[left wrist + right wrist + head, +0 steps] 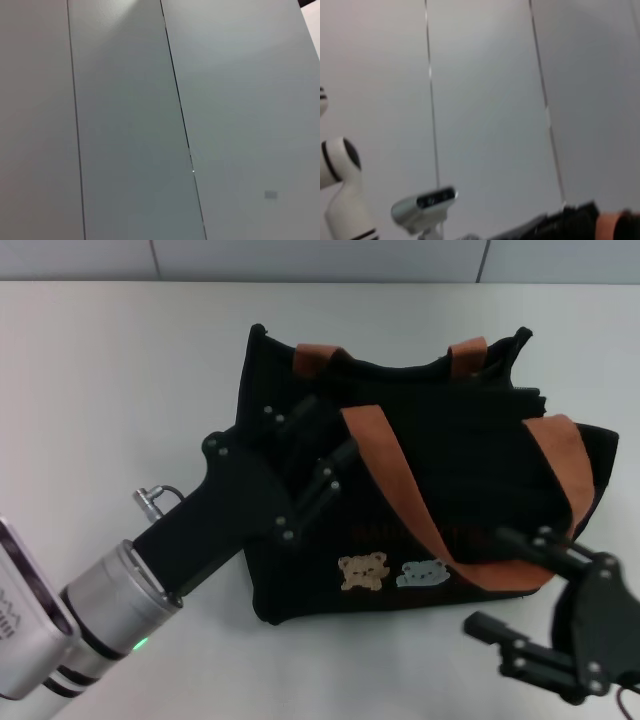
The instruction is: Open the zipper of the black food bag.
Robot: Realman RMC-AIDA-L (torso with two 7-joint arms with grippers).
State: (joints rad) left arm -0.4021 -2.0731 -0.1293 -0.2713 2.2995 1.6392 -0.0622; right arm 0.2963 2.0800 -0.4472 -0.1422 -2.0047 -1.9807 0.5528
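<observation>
The black food bag (455, 455) lies on the white table, its tan handles (385, 465) draped over it and a bear patch (362, 571) on its front. The zipper is not made out among the dark folds along the top edge. My left gripper (331, 427) rests against the bag's left upper part, fingers apart, open. Low at the bag's front right corner is my right gripper (487, 578), open, its upper finger (525, 540) lying over a handle strap. A corner of the bag (570, 222) shows in the right wrist view.
The white table (120, 370) stretches bare to the left and behind the bag, up to a panelled wall (125, 125). The right wrist view shows the robot's left wrist camera (425, 202) and white left arm.
</observation>
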